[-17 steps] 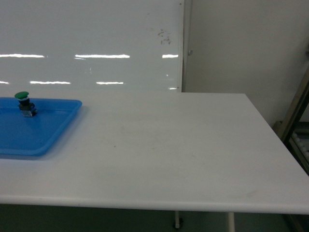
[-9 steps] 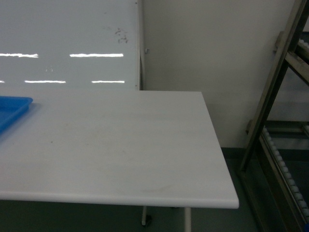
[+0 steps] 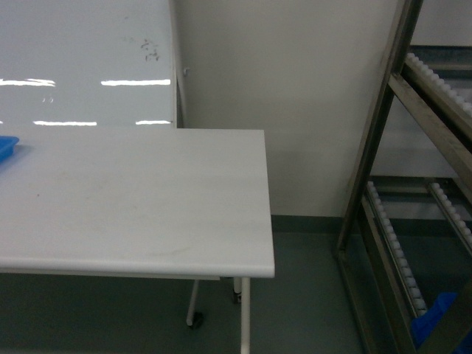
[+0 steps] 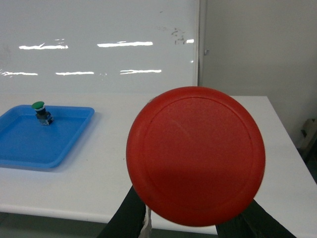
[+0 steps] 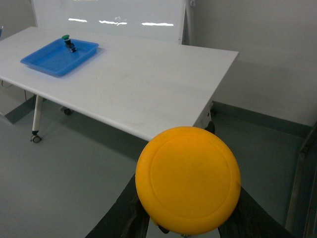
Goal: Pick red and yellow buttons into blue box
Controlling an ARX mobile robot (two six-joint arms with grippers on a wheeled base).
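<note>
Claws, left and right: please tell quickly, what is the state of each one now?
Left claw: shut on the round red plastic button cap.
Right claw: shut on the round yellow plastic button cap.

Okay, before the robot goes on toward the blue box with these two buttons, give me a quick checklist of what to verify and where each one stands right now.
1. Red button held in the left gripper: ok, its cap fills the left wrist view between the dark fingers.
2. Yellow button held in the right gripper: ok, same picture on the right wrist.
3. Green button left behind in the blue tray: ok.
4. Blue box located: cannot tell; only a blue shape shows low in the metal rack.
5. Path clear of the white table: cannot tell; its corner and legs are close in the head view.
</note>
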